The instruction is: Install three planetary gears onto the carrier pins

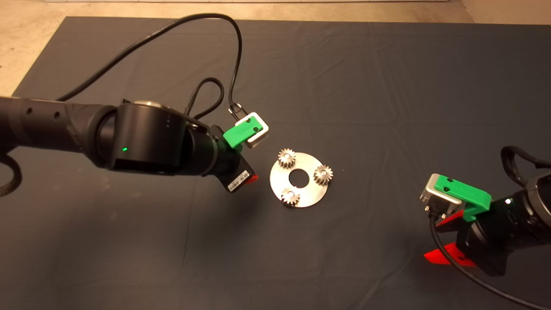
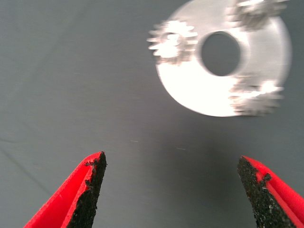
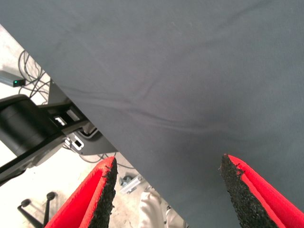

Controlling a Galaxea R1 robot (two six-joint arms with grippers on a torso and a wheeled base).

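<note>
A flat shiny disc (image 1: 306,193) with a large centre hole lies mid-mat. Three small silver planetary gears sit on it around the hole: one at the far left (image 1: 286,157), one at the right (image 1: 323,174), one at the near left (image 1: 290,196). The carrier pins are hidden under the gears. My left gripper (image 1: 252,178) hangs just left of the disc, open and empty; in the left wrist view the gripper (image 2: 171,190) is short of the disc (image 2: 204,92) with its gears (image 2: 172,42). My right gripper (image 1: 447,237) waits at the mat's lower right, open and empty.
The dark mat (image 1: 387,86) covers the table, with pale floor beyond its far and left edges. The left arm's black cable (image 1: 234,56) loops above the mat behind the gripper. The right wrist view shows the mat's edge (image 3: 95,123) and equipment on the floor.
</note>
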